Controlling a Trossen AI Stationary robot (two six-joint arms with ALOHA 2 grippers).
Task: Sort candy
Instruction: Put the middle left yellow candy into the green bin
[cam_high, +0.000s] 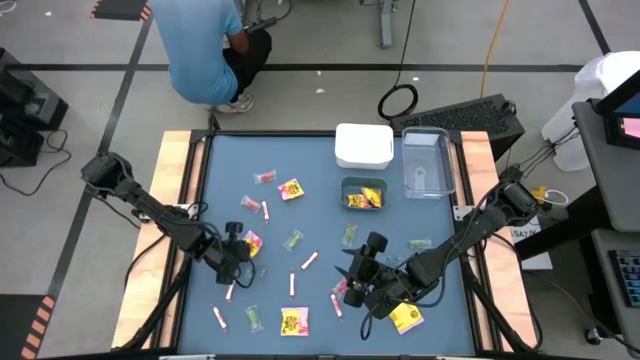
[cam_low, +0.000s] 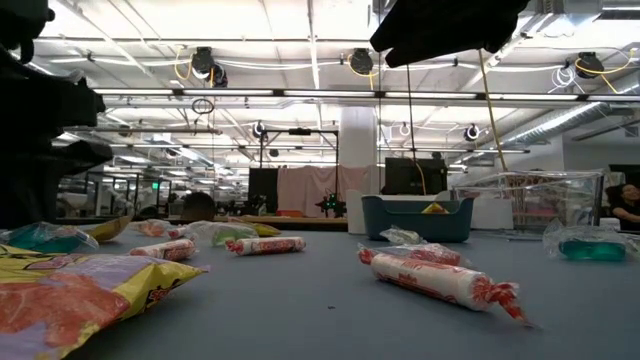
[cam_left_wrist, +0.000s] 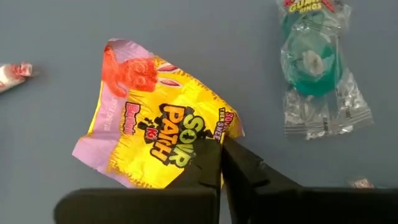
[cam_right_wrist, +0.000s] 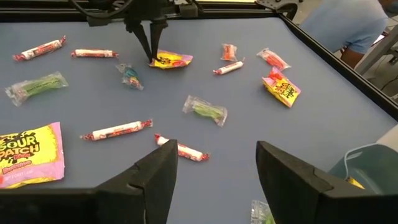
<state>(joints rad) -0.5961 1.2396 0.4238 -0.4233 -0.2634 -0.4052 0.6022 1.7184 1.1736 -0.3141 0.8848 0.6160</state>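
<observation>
On the blue table, a crinkly yellow square candy packet (cam_left_wrist: 155, 134) was pinched by the left gripper (cam_left_wrist: 221, 163); the right gripper's (cam_right_wrist: 216, 163) jaws were spread apart.

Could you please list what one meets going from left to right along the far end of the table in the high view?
White container → teal container holding yellow packets, slightly nearer → clear container.

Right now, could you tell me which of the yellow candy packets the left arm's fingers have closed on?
The yellow packet at the table's left middle, pinched by its edge in the left gripper. The other yellow packets lie untouched: two near the front edge, one farther back.
</observation>
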